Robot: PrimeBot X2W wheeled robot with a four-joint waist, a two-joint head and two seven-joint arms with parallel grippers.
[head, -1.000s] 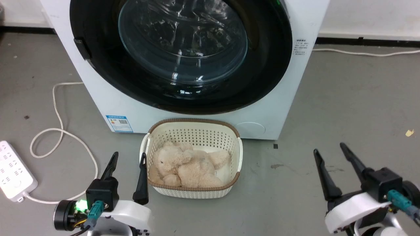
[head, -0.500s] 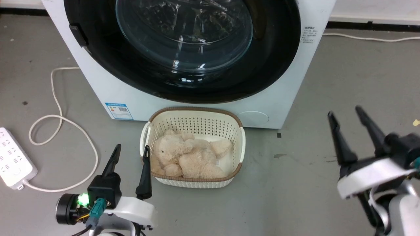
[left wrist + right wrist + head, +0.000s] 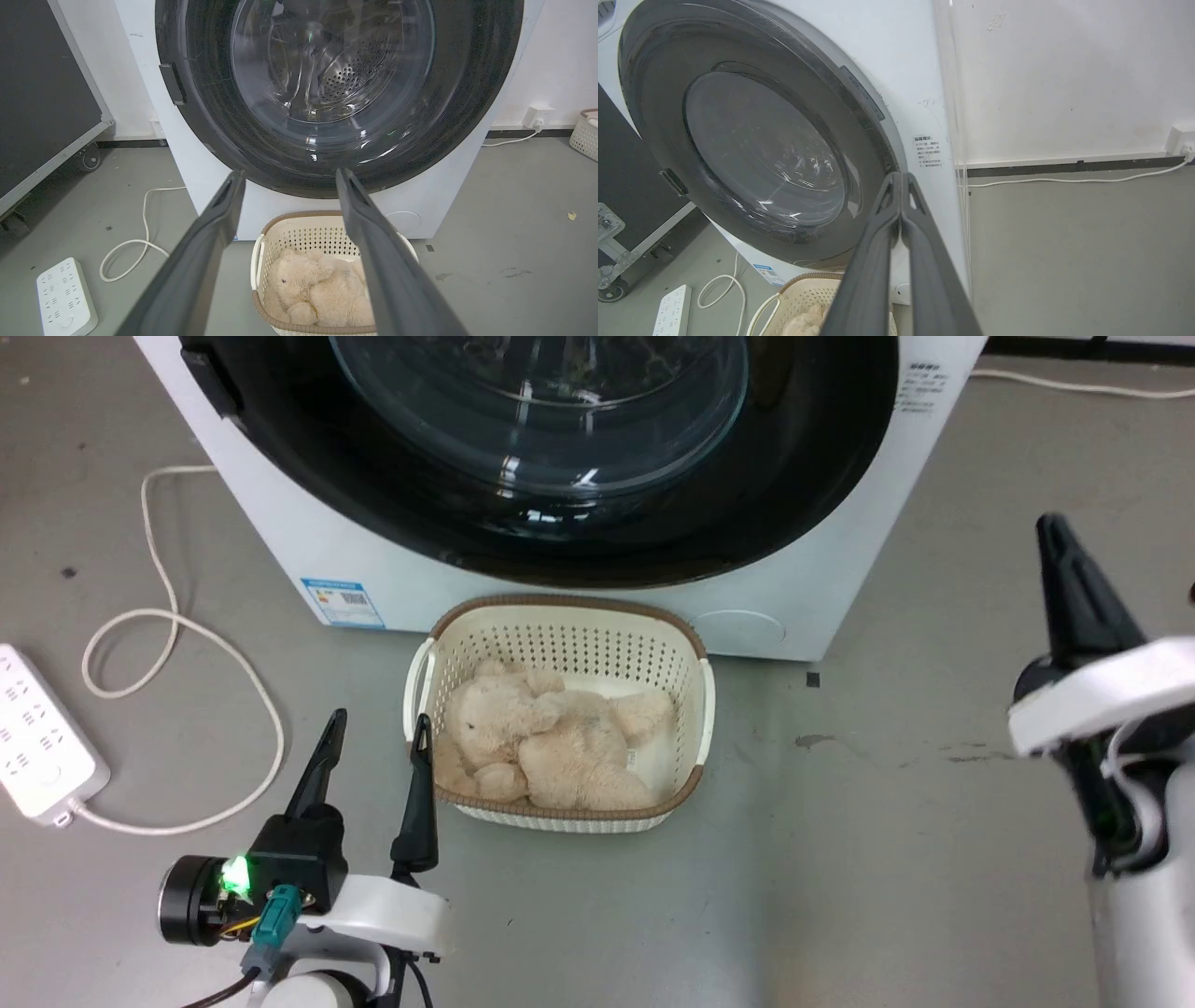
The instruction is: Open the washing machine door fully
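Observation:
The white washing machine [image 3: 579, 602] [image 3: 205, 186] [image 3: 901, 70] stands ahead of me. Its round glossy black washing machine door [image 3: 822, 457] [image 3: 210, 107] [image 3: 658, 116] lies flat against the front, closed. My right gripper [image 3: 1053, 527] [image 3: 901, 176] is raised at the right, shut with nothing between its fingers, clear of the door and off the machine's right corner. My left gripper [image 3: 378, 723] [image 3: 288, 171] hangs low at the left, open and empty, beside the basket.
A cream perforated basket [image 3: 695, 705] holding a beige plush toy [image 3: 546, 747] sits on the floor against the machine's front. A white power strip [image 3: 37, 747] and looping cable [image 3: 168, 635] lie at the left. A dark wheeled case [image 3: 46, 93] stands left of the machine.
My right gripper has risen and moved forward toward the machine, and its fingers have closed. The head camera has tilted down and forward. The left gripper stays open in place.

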